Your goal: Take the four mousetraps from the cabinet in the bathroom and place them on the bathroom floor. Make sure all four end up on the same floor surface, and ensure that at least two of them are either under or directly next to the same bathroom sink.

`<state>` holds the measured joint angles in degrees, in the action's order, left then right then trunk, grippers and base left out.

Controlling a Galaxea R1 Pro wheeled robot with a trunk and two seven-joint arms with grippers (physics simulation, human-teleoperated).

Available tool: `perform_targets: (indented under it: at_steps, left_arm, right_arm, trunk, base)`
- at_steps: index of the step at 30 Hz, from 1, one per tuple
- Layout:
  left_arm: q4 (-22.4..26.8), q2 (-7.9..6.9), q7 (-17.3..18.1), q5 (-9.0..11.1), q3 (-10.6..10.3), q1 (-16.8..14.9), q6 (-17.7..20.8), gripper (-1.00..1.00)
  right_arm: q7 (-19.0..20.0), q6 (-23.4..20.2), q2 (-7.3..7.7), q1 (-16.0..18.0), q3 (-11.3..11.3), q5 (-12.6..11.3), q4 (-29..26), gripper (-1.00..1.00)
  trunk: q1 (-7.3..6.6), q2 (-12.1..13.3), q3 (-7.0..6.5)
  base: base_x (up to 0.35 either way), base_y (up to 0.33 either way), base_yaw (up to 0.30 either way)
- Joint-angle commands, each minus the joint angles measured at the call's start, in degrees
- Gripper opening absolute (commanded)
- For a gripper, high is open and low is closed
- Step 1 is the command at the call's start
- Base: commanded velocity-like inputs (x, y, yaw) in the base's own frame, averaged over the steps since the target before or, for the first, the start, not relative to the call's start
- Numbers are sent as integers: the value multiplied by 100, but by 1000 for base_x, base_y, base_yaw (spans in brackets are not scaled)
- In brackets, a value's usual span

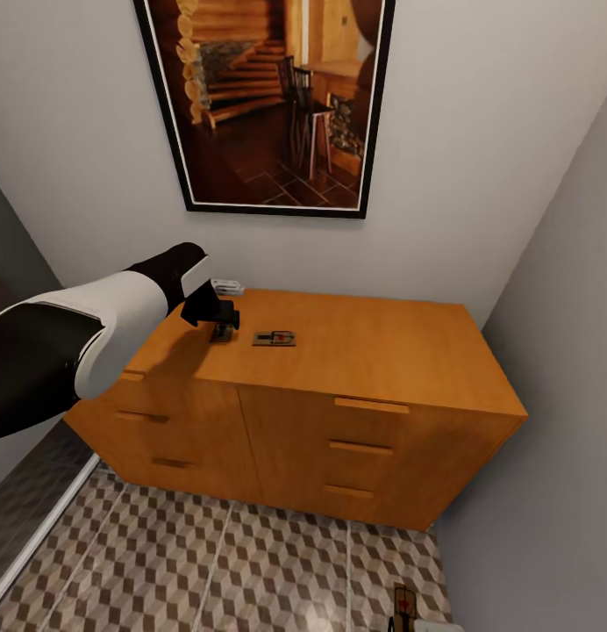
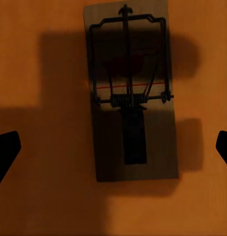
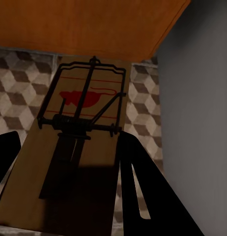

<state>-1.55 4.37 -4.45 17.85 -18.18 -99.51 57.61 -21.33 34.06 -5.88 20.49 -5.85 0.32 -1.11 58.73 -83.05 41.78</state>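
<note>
One mousetrap (image 1: pixel 274 338) lies flat on the orange-brown cabinet (image 1: pixel 374 351) top. My left gripper (image 1: pixel 219 323) hovers just left of it, over the top's left part. In the left wrist view a mousetrap (image 2: pixel 130 98) lies on the wood in the gripper's shadow, between my left gripper's (image 2: pixel 113 152) wide-open black fingertips (image 2: pixel 5 150). My right gripper (image 3: pixel 69 167) is shut on another mousetrap (image 3: pixel 79 142), held low over the cube-patterned bathroom floor (image 3: pixel 143 98) beside the cabinet's corner. That trap (image 1: pixel 403 604) shows at the head view's lower right edge. The sink is out of view.
A large framed picture (image 1: pixel 268 96) hangs on the wall above the cabinet. A small white object (image 1: pixel 226 286) sits at the cabinet top's back left. A grey wall (image 1: pixel 558 351) closes the right side, close to the cabinet's end. Patterned floor (image 1: pixel 233 570) spreads in front of the drawers.
</note>
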Motion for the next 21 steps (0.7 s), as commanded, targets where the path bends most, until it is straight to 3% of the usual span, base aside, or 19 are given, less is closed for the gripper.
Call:
perform_targets:
  at_steps: [1, 21]
  left_arm:
    - [-12, 2, -47, 61, -10, -8, 4, 100]
    - [-11, 2, -42, 61, -11, 72, 4, 100]
  right_arm:
    - [-20, 12, -1, 3, -44, -17, 5, -100]
    - [-20, 14, -2, 4, -46, -14, 5, -100]
  trunk:
    - [0, -3, 5]
    - [0, -3, 5]
  base:
    - [0, -1, 0]
    - [0, 0, 0]
